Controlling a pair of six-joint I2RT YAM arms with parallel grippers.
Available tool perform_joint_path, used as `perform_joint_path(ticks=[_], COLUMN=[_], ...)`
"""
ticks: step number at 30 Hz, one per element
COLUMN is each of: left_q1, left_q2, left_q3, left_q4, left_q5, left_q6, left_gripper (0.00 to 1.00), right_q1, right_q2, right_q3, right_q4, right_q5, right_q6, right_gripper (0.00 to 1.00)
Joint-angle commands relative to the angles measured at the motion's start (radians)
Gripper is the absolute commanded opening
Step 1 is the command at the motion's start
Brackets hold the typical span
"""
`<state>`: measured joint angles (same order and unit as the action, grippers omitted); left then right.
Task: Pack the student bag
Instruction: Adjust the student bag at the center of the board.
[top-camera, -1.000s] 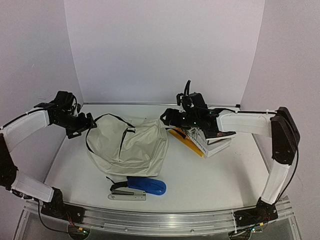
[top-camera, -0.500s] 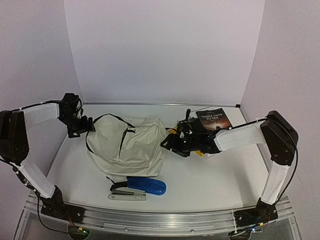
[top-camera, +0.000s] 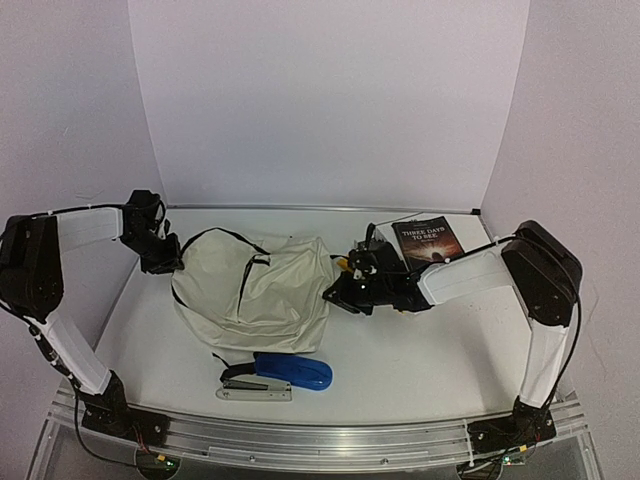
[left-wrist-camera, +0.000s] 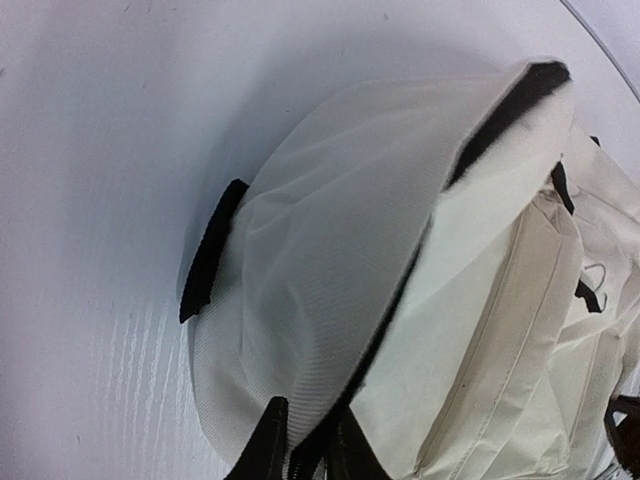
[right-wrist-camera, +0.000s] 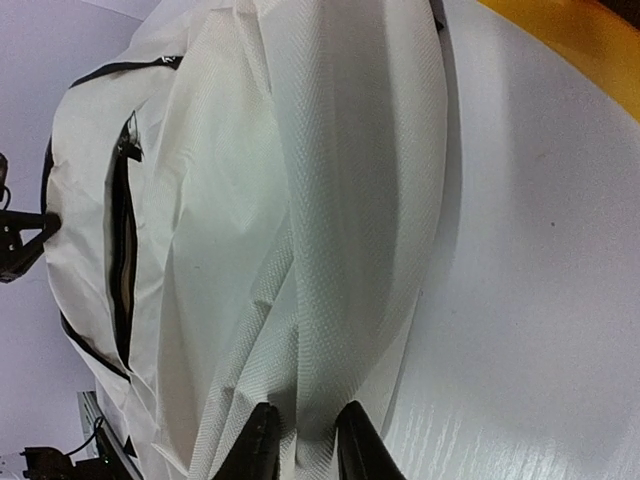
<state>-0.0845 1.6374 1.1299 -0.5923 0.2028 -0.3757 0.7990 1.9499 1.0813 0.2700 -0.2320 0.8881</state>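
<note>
The student bag (top-camera: 260, 290), cream fabric with black zips and straps, lies slumped in the middle of the table. My left gripper (top-camera: 166, 262) is at its left end, and in the left wrist view the gripper (left-wrist-camera: 308, 452) is shut on the bag's (left-wrist-camera: 330, 250) black-zipped edge. My right gripper (top-camera: 336, 292) is at the bag's right edge. The right wrist view shows that gripper (right-wrist-camera: 308, 442) shut on a fold of the bag's (right-wrist-camera: 250, 200) woven fabric.
A grey stapler and a blue case lie in front of the bag near the table's front edge. A dark-covered book (top-camera: 428, 240) sits at the back right behind my right arm. A yellow item (top-camera: 346, 263) (right-wrist-camera: 560, 22) lies by the bag's right side.
Both grippers have closed on the bag. The right arm dropped down and left to the bag's right edge, uncovering the book. The left gripper moved in to the bag's left end.
</note>
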Motion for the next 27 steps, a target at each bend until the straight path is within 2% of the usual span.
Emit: perform_joint_path(ticks=[1, 6, 10, 15, 17, 19, 24, 27], left_q1=[0.0, -0.032, -0.107, -0.129, -0.128, -0.128, -0.128, -0.152], left_q2=[-0.044, -0.139, -0.22, -0.324, -0.349, -0.366, -0.399, -0.413], left_q3=[-0.053, -0.184, -0.267, -0.346, -0.338, -0.303, -0.156, -0.077], left_q4=[0.046, 0.067, 0.063, 0.077, 0.042, -0.003, -0.135, -0.182], left_q5=[0.071, 0.1, 0.089, 0.112, 0.072, 0.024, -0.1, -0.157], left_q6=[-0.052, -0.147, -0.216, -0.273, -0.27, -0.251, -0.203, -0.191], left_gripper=[0.08, 0.03, 0.02, 0.05, 0.16, 0.28, 0.63, 0.74], right_q1=[-0.004, -0.048, -0.093, -0.124, -0.125, -0.125, -0.125, -0.124], right_q2=[0.026, 0.048, 0.073, 0.112, 0.114, 0.107, 0.044, -0.012], right_q3=[0.065, 0.095, 0.142, 0.218, 0.232, 0.236, 0.221, 0.206], right_q4=[0.047, 0.046, 0.018, -0.073, -0.098, -0.115, -0.152, -0.179], right_q5=[0.033, 0.037, 0.045, 0.088, 0.103, 0.107, 0.128, 0.135], right_q6=[-0.048, -0.092, -0.153, -0.231, -0.249, -0.261, -0.295, -0.316], right_gripper=[0.09, 0.01, 0.0, 0.0, 0.0, 0.04, 0.33, 0.45])
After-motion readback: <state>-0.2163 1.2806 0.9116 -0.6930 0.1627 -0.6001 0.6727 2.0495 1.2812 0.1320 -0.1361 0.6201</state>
